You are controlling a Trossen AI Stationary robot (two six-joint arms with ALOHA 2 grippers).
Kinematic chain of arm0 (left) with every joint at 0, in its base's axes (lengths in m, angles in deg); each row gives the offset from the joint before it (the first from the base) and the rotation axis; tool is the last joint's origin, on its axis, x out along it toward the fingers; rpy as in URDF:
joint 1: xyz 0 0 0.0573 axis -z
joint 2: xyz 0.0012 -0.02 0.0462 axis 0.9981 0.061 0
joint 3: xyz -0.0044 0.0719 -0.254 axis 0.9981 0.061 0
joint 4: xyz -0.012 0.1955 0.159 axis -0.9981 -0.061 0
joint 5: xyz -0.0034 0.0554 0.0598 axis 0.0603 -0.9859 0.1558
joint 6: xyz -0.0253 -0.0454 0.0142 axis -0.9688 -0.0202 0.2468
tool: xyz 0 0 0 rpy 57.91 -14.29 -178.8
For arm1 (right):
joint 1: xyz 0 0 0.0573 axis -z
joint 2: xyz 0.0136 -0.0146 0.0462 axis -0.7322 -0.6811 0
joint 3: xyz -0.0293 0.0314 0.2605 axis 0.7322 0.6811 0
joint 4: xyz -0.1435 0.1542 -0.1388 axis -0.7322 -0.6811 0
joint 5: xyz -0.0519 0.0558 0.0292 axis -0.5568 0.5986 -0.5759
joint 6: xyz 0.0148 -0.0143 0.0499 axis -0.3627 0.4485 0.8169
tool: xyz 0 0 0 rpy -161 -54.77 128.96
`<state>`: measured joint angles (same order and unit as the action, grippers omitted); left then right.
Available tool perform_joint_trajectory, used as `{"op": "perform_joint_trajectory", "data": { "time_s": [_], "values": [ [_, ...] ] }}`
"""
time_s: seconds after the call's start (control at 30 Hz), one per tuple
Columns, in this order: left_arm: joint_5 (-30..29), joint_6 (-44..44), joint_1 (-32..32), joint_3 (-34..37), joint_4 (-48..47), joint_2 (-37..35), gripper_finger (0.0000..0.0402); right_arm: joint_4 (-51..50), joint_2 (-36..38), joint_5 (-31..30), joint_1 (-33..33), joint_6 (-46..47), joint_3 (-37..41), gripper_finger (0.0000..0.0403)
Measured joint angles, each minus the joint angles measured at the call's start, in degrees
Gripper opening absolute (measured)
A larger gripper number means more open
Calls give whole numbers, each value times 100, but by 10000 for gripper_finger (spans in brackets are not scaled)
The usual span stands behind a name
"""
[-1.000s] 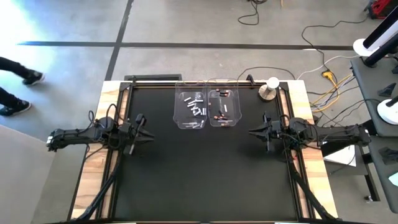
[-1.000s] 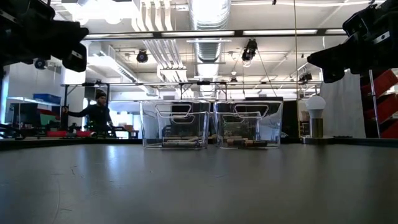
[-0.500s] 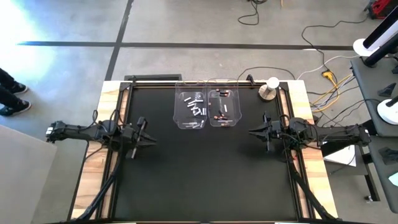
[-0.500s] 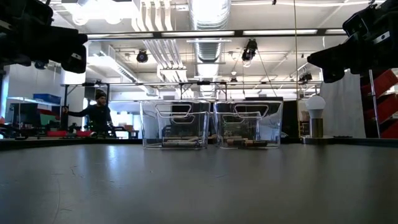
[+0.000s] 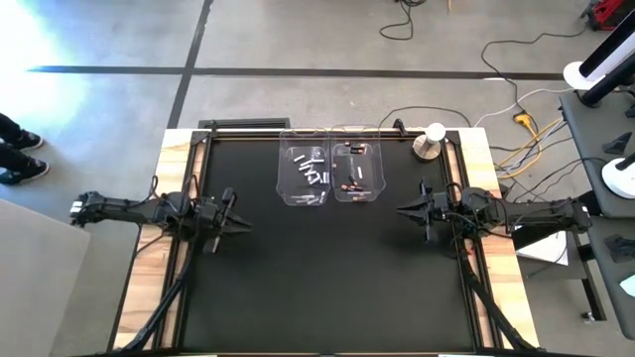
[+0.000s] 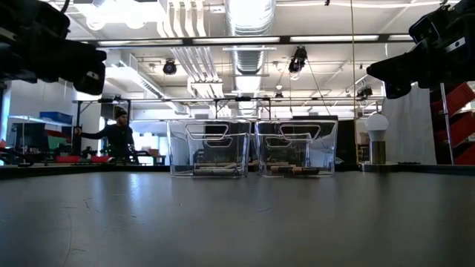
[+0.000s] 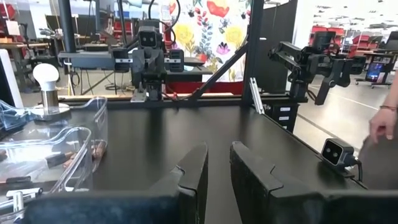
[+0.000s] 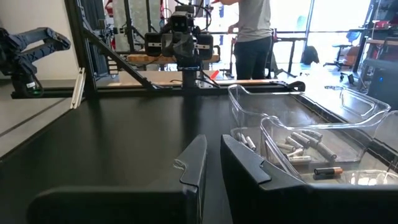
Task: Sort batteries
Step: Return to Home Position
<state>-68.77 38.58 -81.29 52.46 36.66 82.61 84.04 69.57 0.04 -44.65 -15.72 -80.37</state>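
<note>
Left fingers [image 7: 193,177] and right fingers [image 8: 242,162] are hovering slightly parted, empty, flanking the bins [image 5: 281,178], since I'm judging the batteries [image 5: 316,174] sorted inside.

This is a robotics lab in an open industrial hall. Bare ducts [image 6: 249,15] and strip lights [image 6: 326,38] hang under the exposed ceiling. The concrete floor [image 5: 298,40] has tape lines [image 5: 298,71] and loose cables [image 5: 399,27]. A black table [image 5: 317,297] carries two arms [image 5: 129,213]. Another arm rig [image 7: 311,59] stands beyond it, and a person [image 6: 116,133] is at a far bench on the left.
</note>
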Motion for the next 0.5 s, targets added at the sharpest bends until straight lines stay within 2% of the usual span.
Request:
{"op": "perform_joint_trajectory", "data": {
  "time_s": [0.5],
  "values": [
    [2,-11,0,-61,5,256,48,-13,0,0,0,-2,-48,38]
  ]
}}
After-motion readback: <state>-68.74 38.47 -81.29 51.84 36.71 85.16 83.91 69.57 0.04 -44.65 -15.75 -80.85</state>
